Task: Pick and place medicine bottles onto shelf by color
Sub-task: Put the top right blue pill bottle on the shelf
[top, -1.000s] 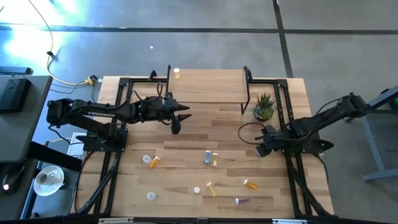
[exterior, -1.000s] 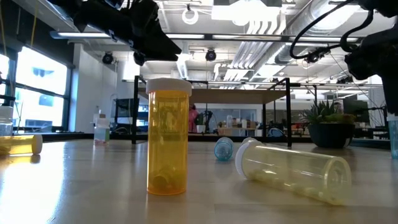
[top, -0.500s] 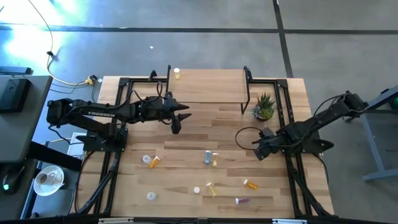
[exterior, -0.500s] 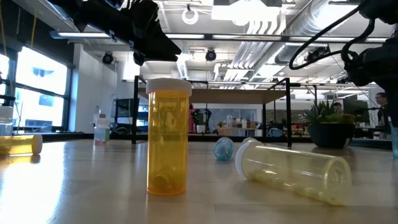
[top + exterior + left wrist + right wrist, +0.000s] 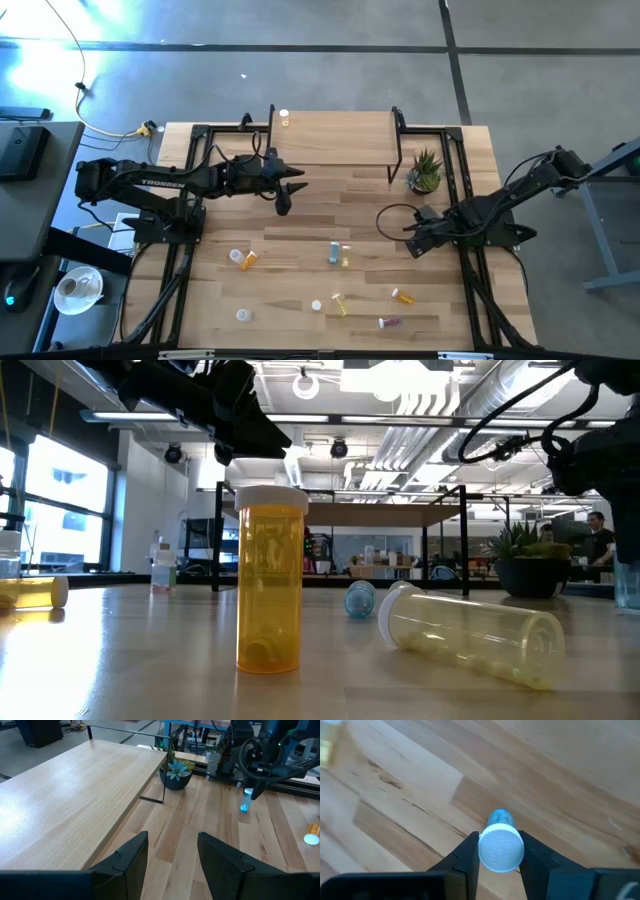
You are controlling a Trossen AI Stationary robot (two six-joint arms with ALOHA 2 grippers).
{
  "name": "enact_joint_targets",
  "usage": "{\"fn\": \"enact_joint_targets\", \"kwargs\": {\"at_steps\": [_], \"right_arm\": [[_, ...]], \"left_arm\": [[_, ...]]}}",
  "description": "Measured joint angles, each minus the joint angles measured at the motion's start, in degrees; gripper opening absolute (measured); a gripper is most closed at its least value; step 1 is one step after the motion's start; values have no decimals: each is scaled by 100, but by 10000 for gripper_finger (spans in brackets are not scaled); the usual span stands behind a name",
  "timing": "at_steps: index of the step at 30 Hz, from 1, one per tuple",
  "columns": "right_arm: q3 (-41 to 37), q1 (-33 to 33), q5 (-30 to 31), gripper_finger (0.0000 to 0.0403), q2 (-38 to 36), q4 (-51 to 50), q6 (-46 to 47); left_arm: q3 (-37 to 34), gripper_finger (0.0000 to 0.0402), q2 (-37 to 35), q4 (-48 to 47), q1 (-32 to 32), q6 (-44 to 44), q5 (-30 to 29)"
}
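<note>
Right hand [image 5: 500, 851] clamped on a white-capped blue bottle [image 5: 500, 842], left hand [image 5: 172, 857] open, empty beside the shelf [image 5: 75, 790]

The shelf [image 5: 335, 137] stands at the table's [image 5: 300, 215] far edge. A plant [image 5: 425, 172] is beside its right end. Bottles [image 5: 338, 254] lie scattered nearer the front.

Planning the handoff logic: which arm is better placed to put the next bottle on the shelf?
Right. Its hand already grips a blue bottle; the left hand is open and empty beside the shelf.
</note>
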Motion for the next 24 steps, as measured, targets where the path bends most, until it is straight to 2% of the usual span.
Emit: {"fn": "enact_joint_targets", "kwargs": {"at_steps": [8, 16, 21, 24], "right_arm": [[0, -152, 309, 99, 0, 1027, -123], [0, -626, 911, 98, 0, 2250, -906], [1, -1094, 936, 97, 0, 2970, -1473], [197, -1425, 911, 97, 2, 3011, -1914]], "left_arm": [[0, 161, 0, -7, 57, 297, 14], [0, 161, 0, -218, 344, 302, 69], [2, 161, 2, -404, 452, 547, 77], [2, 161, 2, -431, 450, 692, 67]]}}
